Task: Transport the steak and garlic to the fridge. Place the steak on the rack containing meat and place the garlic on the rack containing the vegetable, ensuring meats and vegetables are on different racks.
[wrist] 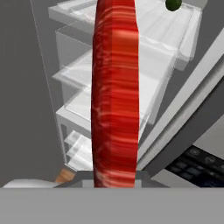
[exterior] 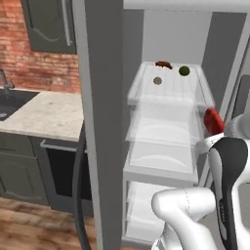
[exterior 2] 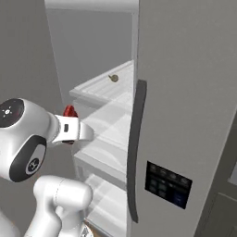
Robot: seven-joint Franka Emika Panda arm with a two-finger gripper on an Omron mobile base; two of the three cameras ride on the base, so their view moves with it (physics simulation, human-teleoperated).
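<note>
Fingers of the gripper [exterior: 211, 128] are clamped tight on the steak [wrist: 114, 92], which stands edge-on up the middle of the hand view and shows as a red lump at right centre of the left base view, just outside the open fridge [exterior: 100, 122]. On the top rack [exterior: 168, 85], in the upper middle of that view, lie a dark brown piece of meat [exterior: 163, 64], the vegetable [exterior: 184, 71] and the garlic [exterior: 157, 80]. So the garlic looks delivered beside the vegetable, though meat shares that rack; the steak has yet to be placed.
</note>
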